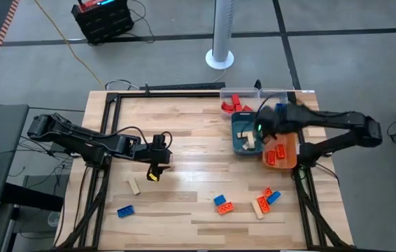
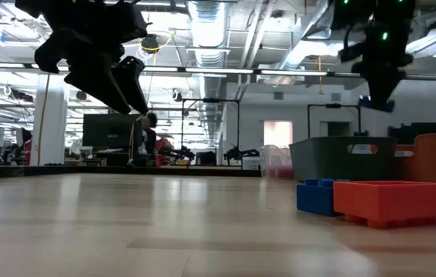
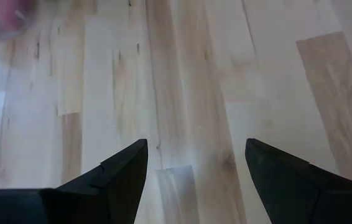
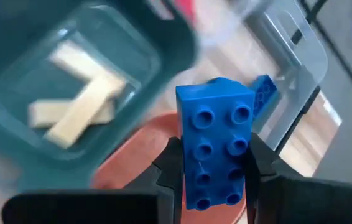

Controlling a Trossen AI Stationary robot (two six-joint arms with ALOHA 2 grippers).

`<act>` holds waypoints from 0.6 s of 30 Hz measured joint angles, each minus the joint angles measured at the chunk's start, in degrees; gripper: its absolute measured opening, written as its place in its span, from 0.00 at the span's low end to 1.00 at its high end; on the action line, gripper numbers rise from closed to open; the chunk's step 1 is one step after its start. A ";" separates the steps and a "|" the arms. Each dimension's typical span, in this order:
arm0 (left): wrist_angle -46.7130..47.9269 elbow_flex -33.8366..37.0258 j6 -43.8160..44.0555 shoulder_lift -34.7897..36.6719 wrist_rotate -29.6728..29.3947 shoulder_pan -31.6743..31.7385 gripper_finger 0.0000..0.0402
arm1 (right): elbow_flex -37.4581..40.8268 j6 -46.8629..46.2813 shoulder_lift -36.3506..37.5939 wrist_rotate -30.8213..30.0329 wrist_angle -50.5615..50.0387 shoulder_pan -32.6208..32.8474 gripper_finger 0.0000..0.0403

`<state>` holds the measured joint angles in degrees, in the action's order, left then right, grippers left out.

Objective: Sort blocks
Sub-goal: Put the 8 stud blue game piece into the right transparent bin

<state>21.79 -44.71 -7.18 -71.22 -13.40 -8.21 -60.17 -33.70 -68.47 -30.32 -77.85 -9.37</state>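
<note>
Blocks are partway sorted, from where I stand. The right gripper (image 4: 210, 171) hovers over the trays at the table's far right edge, clamped on a blue block (image 4: 214, 149); the brick stands on end between the fingers, its long axis running along them and its studded face turned toward the wrist camera. Below it, tan blocks (image 4: 79, 102) lie crossed in the teal tray (image 1: 241, 138), orange ones (image 1: 276, 154) sit in the orange tray (image 1: 290, 162), red ones (image 1: 230, 105) are in the clear tray (image 1: 252, 93) at the far edge, and another blue brick (image 4: 264, 92) already rests in a clear compartment beside it, so I would judge the held piece is bound there. A good deal is left: a tan block (image 1: 134, 185) and a blue one (image 1: 124, 211) lie loose on the near left of the table (image 1: 184, 133), with a blue-and-orange pair (image 1: 222, 204) and a mixed cluster (image 1: 265, 201) of tan, orange and blue near the front right. The left gripper (image 1: 154, 170) hangs over bare wood at mid-left, fingers spread apart and holding nothing, just beyond the loose tan block.
</note>
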 joint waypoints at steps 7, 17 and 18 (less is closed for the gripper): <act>0.24 -0.02 -0.16 0.00 -0.78 0.00 0.66 | 6.98 14.60 2.94 3.70 13.47 -24.54 0.22; 7.06 -0.02 5.01 0.00 0.07 -0.02 0.66 | 7.35 27.23 -5.46 12.76 24.90 -39.51 0.39; 8.28 -0.02 6.02 0.00 1.03 -0.02 0.66 | 7.35 27.67 -6.45 14.14 25.24 -40.13 0.43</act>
<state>30.07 -44.73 -1.16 -71.22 -12.37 -8.23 -52.82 -6.04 -74.92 -16.17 -52.61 -49.50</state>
